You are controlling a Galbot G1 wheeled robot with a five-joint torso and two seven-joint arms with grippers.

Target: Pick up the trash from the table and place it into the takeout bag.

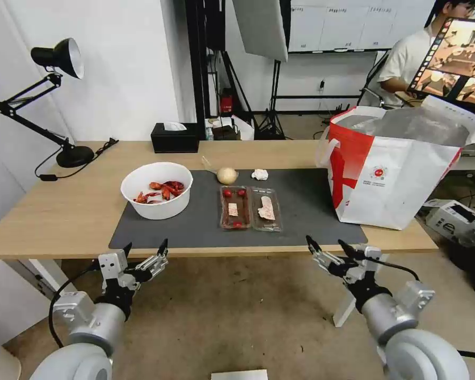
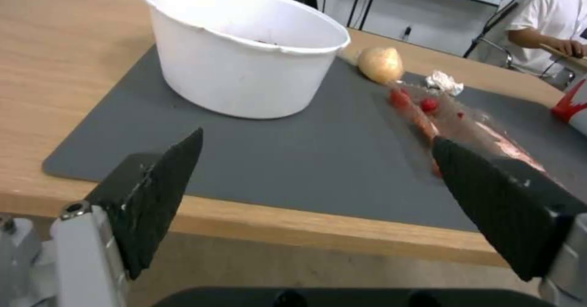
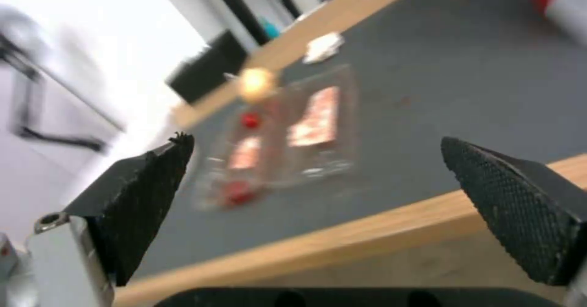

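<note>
Both arms low, reaching forward. Left gripper (image 1: 145, 248) on the left, fingers spread wide, nothing held. Right gripper (image 1: 326, 246) on the right, fingers likewise apart, empty, tips pointing forward and somewhat left.

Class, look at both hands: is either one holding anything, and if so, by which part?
Nothing is held. The left hand and right hand are both open, short of the table, touching no trash.

White bowl (image 1: 157, 190) of red shells (image 1: 161, 191), dark grey mat (image 1: 301, 208), white-and-red bag (image 1: 393, 174), seemingly foil-lined.
</note>
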